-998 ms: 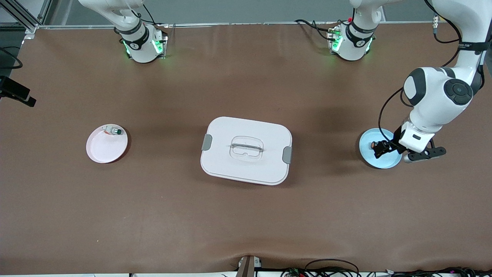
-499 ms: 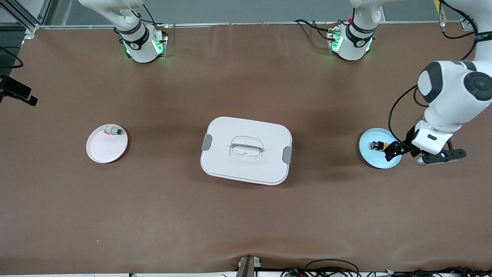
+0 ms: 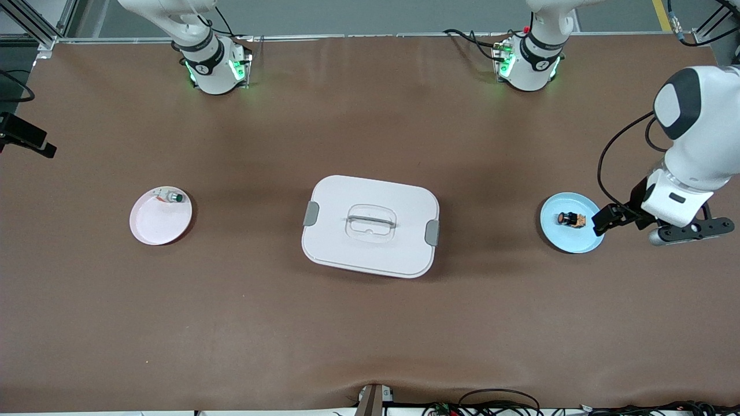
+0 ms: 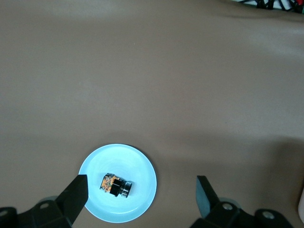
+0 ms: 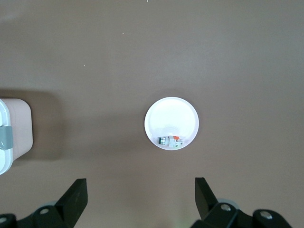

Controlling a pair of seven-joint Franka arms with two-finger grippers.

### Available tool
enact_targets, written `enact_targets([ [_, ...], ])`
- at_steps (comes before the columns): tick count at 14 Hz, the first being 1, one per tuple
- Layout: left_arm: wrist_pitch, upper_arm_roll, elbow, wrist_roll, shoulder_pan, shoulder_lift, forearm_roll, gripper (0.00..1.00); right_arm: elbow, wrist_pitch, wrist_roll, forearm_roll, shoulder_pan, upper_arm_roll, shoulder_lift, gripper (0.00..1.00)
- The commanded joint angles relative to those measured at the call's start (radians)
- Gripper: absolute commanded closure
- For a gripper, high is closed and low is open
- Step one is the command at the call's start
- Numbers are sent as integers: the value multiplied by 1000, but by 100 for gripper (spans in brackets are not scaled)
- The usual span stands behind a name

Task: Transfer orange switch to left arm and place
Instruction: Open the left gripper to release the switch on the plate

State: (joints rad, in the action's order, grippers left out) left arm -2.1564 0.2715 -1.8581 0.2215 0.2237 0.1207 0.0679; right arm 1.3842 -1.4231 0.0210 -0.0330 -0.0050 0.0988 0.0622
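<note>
Left gripper [image 3: 607, 218] withdrawn; orange switch [image 3: 569, 219] uncovered on plate [image 3: 555, 236]

- Round light-blue plate [image 4: 142, 190] rests flat on the brown table surface [image 4: 152, 85].
- Orange switch [image 4: 117, 185] lies on its side on the plate, close to the plate's centre; black barrel, orange-tan end.
- Left gripper [image 4: 141, 199] hangs above the plate, jaws spread wide apart, holding nothing.
- One of its fingertips [image 4: 76, 192] overlaps the plate's rim; the other sits well clear of the plate, over bare table.
- The switch sits between the two fingertips, untouched.
</note>
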Motion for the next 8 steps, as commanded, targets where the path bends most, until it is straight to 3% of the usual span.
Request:
enact_targets([
  [1,47,12,-1,-13,9,-49,7,0,27,3,2,-18,-15,-8,-27,0],
  [5,76,-5,28,-13,-24,-79,-56,0,27,4,1,-18,-15,-8,-27,0],
  [8,141,-160,71,-13,-180,-81,-54,0,27,6,-53,-18,-32,-8,-27,0],
])
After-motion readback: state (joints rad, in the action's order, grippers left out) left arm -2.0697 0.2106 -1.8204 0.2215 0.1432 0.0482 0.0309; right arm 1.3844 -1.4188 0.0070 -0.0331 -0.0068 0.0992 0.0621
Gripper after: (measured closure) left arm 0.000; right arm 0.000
